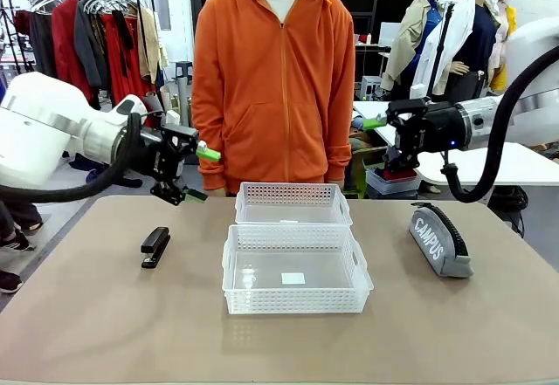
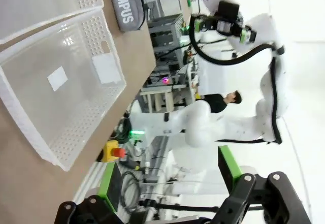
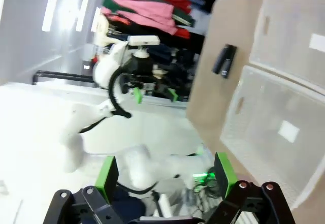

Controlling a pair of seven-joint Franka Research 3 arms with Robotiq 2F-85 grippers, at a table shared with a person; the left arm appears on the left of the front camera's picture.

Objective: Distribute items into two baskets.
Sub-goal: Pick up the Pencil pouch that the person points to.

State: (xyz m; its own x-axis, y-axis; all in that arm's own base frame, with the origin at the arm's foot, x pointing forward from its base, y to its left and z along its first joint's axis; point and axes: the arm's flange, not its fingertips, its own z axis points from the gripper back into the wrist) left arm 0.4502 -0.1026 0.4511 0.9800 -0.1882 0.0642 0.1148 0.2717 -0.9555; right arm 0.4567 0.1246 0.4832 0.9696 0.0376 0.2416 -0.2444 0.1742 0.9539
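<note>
Hovering off the far left corner of the desk (image 1: 87, 315), left hand (image 1: 203, 174), fingers spread apart, gripping nothing; same over by the far right corner for right hand (image 1: 380, 139), wide apart and bare. Down on the desk: stapler (image 1: 155, 247) flat near the left edge, CAMPUS pouch (image 1: 439, 239) near the right edge, two same-size baskets touching mid-desk, one toward the far edge.

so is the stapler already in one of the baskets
No, the stapler lies on the bare table, apart from the nearer basket and to its left.
</note>
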